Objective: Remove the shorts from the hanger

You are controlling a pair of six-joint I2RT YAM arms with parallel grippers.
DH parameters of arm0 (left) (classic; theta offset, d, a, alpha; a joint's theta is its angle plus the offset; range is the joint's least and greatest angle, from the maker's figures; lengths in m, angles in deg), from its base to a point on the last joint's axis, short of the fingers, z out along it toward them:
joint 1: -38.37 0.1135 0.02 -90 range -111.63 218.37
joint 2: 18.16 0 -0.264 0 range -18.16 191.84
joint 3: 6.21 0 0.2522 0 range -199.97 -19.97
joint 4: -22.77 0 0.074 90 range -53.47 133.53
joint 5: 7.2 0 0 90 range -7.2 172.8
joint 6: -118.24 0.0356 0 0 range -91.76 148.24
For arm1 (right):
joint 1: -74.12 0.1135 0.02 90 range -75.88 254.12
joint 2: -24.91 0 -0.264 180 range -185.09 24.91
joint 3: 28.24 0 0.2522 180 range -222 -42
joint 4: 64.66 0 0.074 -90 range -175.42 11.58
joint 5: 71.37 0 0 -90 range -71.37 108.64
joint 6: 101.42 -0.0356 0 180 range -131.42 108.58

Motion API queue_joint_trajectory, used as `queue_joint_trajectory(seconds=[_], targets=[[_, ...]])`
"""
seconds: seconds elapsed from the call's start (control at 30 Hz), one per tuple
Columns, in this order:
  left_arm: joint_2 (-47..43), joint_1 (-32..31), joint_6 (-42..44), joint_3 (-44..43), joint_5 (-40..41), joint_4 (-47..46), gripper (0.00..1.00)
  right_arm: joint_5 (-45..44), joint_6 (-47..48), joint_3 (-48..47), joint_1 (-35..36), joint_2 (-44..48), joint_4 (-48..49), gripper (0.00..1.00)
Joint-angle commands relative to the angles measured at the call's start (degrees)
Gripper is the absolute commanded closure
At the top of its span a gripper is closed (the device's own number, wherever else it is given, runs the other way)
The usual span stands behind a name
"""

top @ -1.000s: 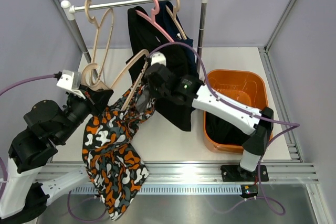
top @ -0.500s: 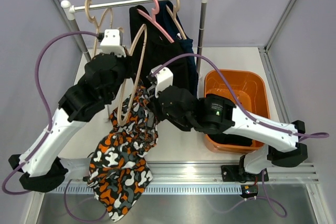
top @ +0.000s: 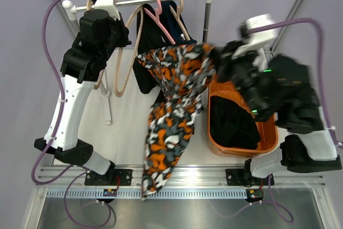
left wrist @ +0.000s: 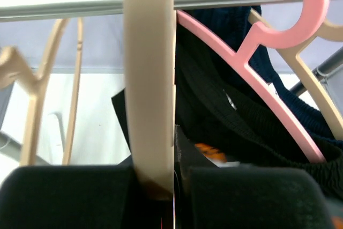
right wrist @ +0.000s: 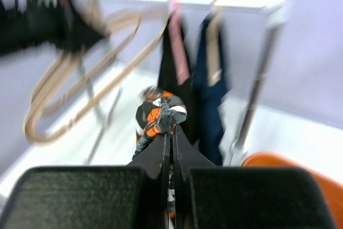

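The orange, black, grey and white patterned shorts (top: pixel 174 95) hang free of any hanger from my right gripper (top: pixel 215 57), which is shut on their bunched cloth (right wrist: pixel 161 117), next to the orange bin. My left gripper (top: pixel 119 35) is shut on a bare beige hanger (top: pixel 128 52), held at the rail (left wrist: pixel 59 1); the hanger (left wrist: pixel 150 89) stands between my fingers. Black shorts (top: pixel 146 36) hang on a pink hanger (left wrist: pixel 252 63). Navy shorts (top: pixel 176 19) hang on a beige hanger behind it. More black shorts (top: pixel 233 124) lie in the bin.
The orange bin (top: pixel 269 139) stands at the right of the table. The rail's posts stand at left (top: pixel 68 8) and right (top: pixel 207 20). Another bare beige hanger (left wrist: pixel 32 95) hangs at the rail's left end. The aluminium frame (top: pixel 182 175) runs along the near edge.
My right gripper has pulled the patterned shorts off the beige hanger and swung them right, towards the bin. My left gripper has lifted the bare hanger up to the rail.
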Motion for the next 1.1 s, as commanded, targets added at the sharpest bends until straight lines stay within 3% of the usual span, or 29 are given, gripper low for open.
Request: queue_joint_trajectory(seconds=[0.0,0.03,0.13,0.33,0.8,1.07], targets=[[2.0,2.8,0.5,-3.8,-9.5,0.6,1.00,-13.5,21.9,-4.0,0.1,4.7,17.6,1.00],[2.4,3.5,0.3,-4.0,-10.2,0.3,1.00,-14.7,33.1,-2.6,0.1,5.5,31.6,1.00],[4.5,5.9,0.1,-6.0,-13.1,-0.6,1.00,-15.6,49.6,-2.2,0.1,6.9,51.9,1.00],[7.0,8.1,1.0,-8.4,-15.0,-3.9,1.00,-13.8,63.2,-7.3,0.1,6.9,63.7,1.00],[13.4,12.0,2.1,-12.5,-14.8,-5.5,0.99,-7.7,61.1,0.9,0.1,20.0,67.4,1.00],[16.5,12.8,2.4,-12.7,-15.6,-4.1,0.96,-10.3,53.5,21.8,0.1,27.1,64.2,1.00]])
